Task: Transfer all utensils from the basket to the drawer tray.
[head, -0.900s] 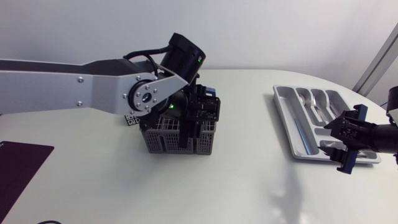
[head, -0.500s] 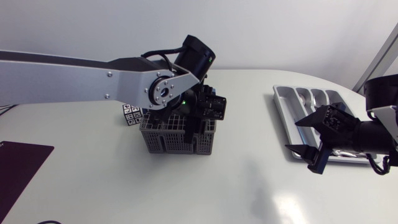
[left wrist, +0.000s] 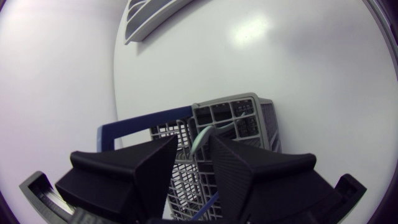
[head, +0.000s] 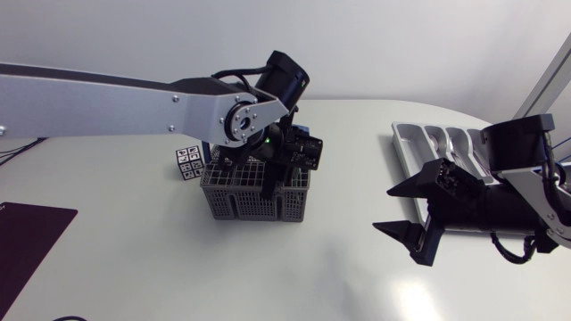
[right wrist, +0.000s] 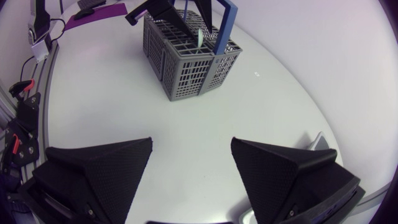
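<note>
- Looks like a robotics lab bench.
- Left arm (head: 134,102) and right arm (head: 526,192) work over a plain white table (head: 294,267).
- Black-and-white marker cube (head: 188,164) sits just beside the basket (head: 254,198).
- Dark purple mat (head: 27,241) lies at the table's edge.

Basket (head: 254,198): one, grey, with one blue handle. Utensils showing in it: one, pale green (left wrist: 200,140); any more cannot be made out. Tray (head: 412,147): one, well apart from the basket. Marker cube (head: 187,164): one, just beside the basket. Dark mat (head: 27,236): one, well apart from the basket. Grippers: two, left gripper (left wrist: 194,140) at the basket, right gripper (right wrist: 191,146) well apart from it.
</note>
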